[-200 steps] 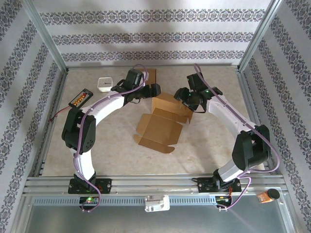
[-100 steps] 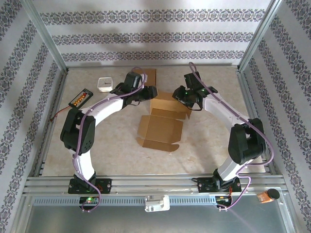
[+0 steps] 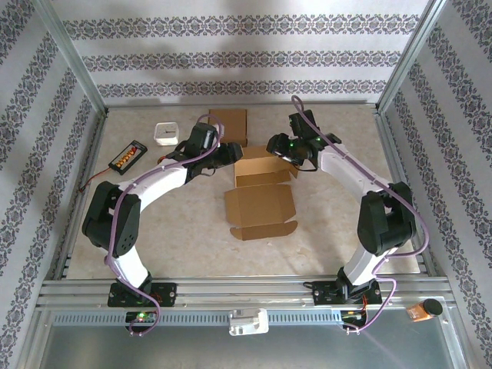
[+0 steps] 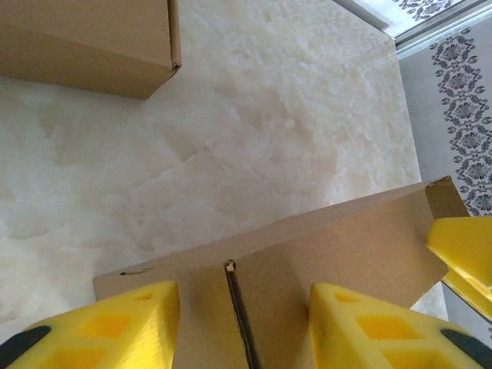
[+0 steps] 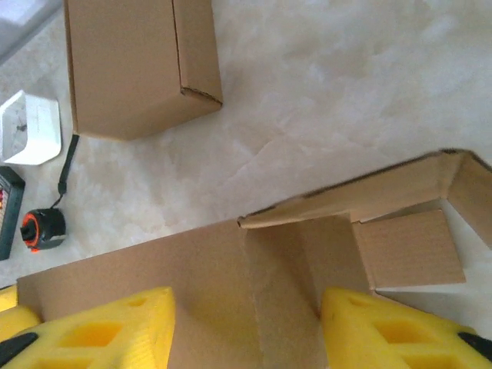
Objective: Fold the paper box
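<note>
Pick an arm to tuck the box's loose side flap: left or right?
Right, likely. The right hand is at one end of the box wall, with the loose flap and open interior ahead in its wrist view. The left hand sits at that wall's other end, away from the flap.

White arms (image 3: 157,175) with black joints; purple cables (image 3: 114,231); yellow tool fingers (image 4: 115,323).

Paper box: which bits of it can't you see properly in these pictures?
- Top view: the far corners of the paper box, hidden behind the left hand and right hand.
- Left wrist view: its lower part, cut off by the bottom edge.
- Right wrist view: whether the fingers touch cardboard, cut off below.
</note>
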